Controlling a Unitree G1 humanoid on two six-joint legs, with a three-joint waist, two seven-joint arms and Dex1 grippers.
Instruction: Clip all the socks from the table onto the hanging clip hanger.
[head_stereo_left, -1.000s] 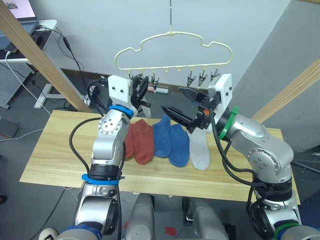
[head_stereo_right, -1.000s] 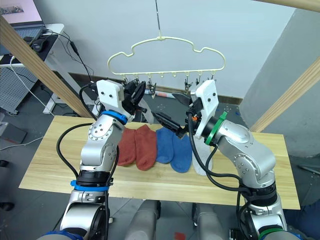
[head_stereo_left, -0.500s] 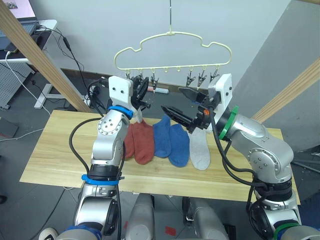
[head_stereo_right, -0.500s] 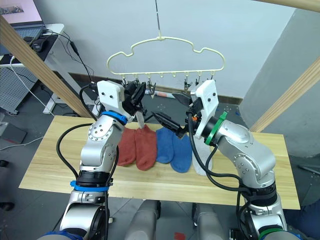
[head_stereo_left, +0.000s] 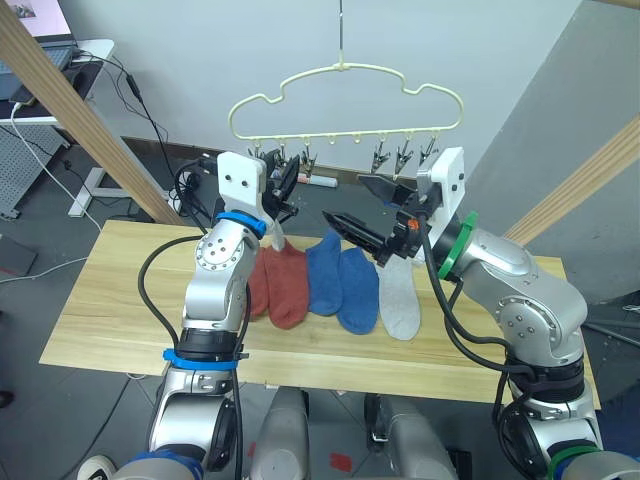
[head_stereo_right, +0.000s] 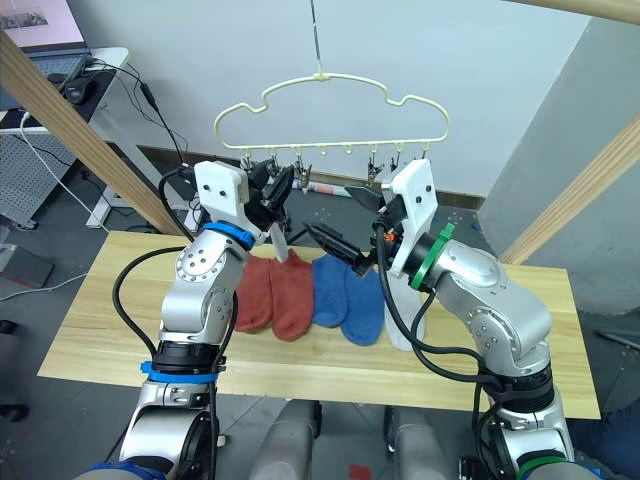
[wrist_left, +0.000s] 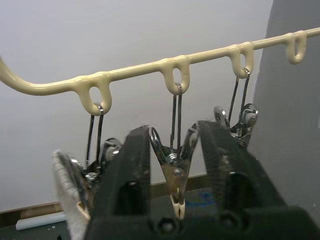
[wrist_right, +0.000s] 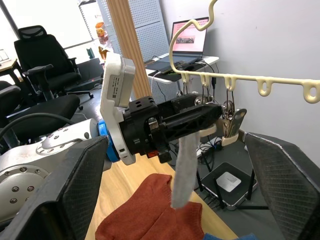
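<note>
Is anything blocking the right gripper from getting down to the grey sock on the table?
Nothing visible does. The right gripper hangs with its jaws open above the socks, and the grey sock lies flat on the table just below, beside the blue pair, with nothing lying over it.

A pale-yellow wire hanger (head_stereo_left: 346, 97) with a cloud-shaped top hung by its hook, grey clips (wrist_left: 174, 172) dangling below. One light grey sock (wrist_right: 183, 171) hung from a clip near its left end. On the pale wood table (head_stereo_left: 110, 310) lay two rust-red socks (head_stereo_left: 283, 283), two blue socks (head_stereo_left: 342, 283) and a grey sock (head_stereo_left: 399, 300), side by side.
</note>
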